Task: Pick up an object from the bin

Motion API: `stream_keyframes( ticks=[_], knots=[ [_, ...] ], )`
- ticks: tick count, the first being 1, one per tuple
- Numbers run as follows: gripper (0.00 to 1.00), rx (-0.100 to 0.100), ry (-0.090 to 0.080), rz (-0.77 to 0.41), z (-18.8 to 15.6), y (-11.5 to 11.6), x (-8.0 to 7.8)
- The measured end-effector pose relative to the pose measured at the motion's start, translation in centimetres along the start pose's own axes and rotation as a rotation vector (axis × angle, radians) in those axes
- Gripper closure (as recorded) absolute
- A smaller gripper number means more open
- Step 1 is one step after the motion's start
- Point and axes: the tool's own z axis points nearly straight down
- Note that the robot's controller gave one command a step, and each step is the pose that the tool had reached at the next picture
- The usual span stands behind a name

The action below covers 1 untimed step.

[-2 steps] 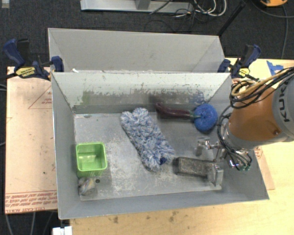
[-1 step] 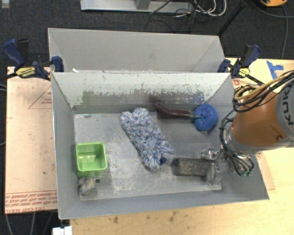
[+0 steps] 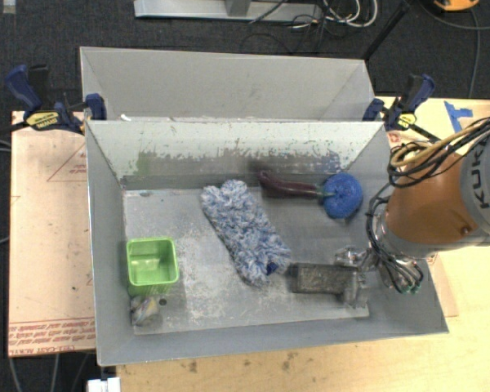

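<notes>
My gripper [image 3: 355, 281] is low in the bin's front right corner, partly under the arm's orange cover. Directly to its left lies a flat dark grey rectangular block [image 3: 317, 278], whose right end reaches up to the gripper. I cannot tell whether the block is gripped. A blue-and-white knitted cloth [image 3: 243, 229] lies diagonally in the middle of the bin, its lower end close to the block. A brush with a round blue head [image 3: 341, 194] and a dark handle rests against the back wall, above the gripper.
A green square cup [image 3: 152, 263] stands at the front left, with a small grey lump [image 3: 145, 309] just below it. The bin's right wall slopes close beside the gripper.
</notes>
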Motion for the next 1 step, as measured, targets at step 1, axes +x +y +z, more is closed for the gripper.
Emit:
stream_keyframes(
  ticks=[1],
  knots=[
    [1.00, 0.003, -0.011, -0.027, -17.89, 1.45, 0.52]
  ],
)
